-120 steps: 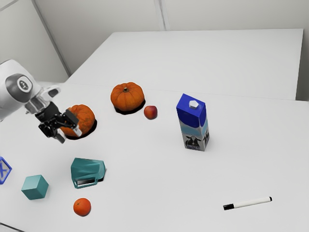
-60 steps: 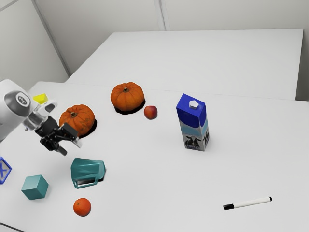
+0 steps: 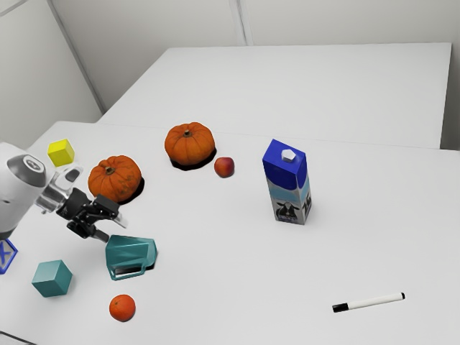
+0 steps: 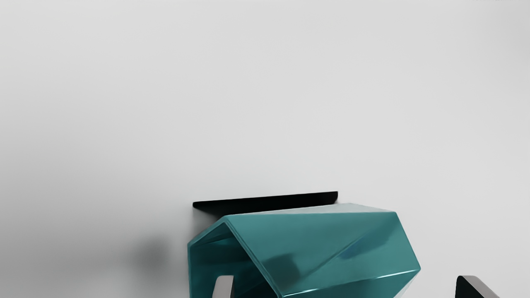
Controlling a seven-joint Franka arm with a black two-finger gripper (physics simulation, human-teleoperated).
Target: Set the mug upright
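Observation:
The teal mug point(image 3: 131, 253) lies on its side on the table in the exterior view, its handle toward the orange. My gripper point(image 3: 113, 228) is just above and beside the mug's end on the exterior view's left. In the wrist view the faceted mug point(image 4: 331, 248) has its open mouth facing one side, and the gripper point(image 4: 344, 285) stands with fingers wide apart. One fingertip point(image 4: 223, 285) overlaps the mouth; the other is past the mug's closed end. Whether either finger touches the mug cannot be told.
Near the mug are a teal cube point(image 3: 52, 279) and an orange point(image 3: 122, 307). Behind the gripper stands a pumpkin point(image 3: 115, 178), with another pumpkin point(image 3: 190, 145), a red fruit point(image 3: 224, 167) and a yellow cube point(image 3: 61, 152). A milk carton point(image 3: 287, 183) and marker point(image 3: 369, 302) are farther off.
My gripper has come down toward the mug, leaving the pumpkin and yellow cube uncovered in the exterior view. The mug has not moved.

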